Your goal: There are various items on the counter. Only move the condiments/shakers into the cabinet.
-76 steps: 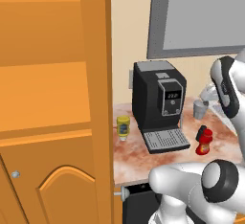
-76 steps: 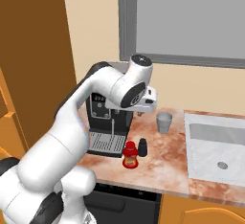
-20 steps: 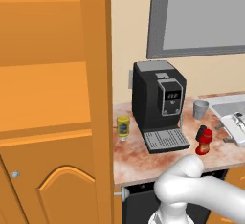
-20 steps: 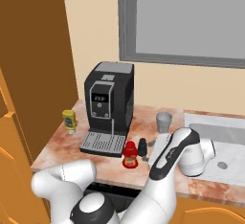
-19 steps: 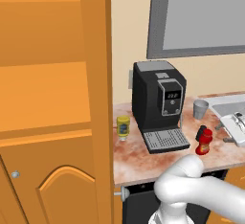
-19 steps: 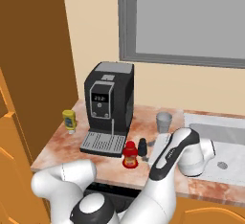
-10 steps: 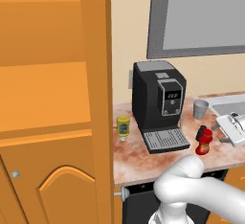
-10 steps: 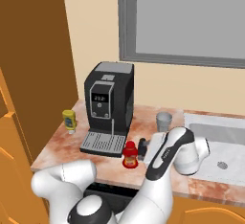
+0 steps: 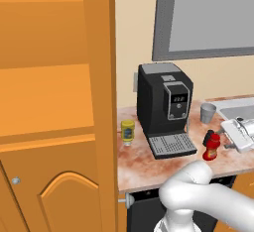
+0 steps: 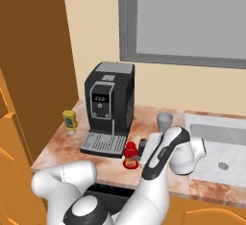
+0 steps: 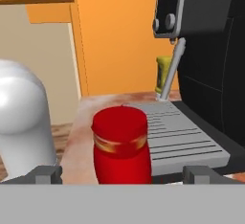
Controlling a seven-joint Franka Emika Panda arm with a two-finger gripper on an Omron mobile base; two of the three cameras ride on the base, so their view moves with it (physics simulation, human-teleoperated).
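My claw (image 11: pixel 122 173) open wide, low over table (image 9: pixel 163 164), fingertips (image 11: pixel 45 174) flanking ketchup bottle (image 11: pixel 120 144), not touching. Bottle upright beside coffee machine (image 9: pixel 163 104) tray. Mustard bottle (image 9: pixel 128 131) near cabinet (image 9: pixel 54 102).

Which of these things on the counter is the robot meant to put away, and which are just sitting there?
For the job: ketchup bottle, mustard bottle, black shaker, cabinet.
Just lying about: coffee machine, grey cup, sink.
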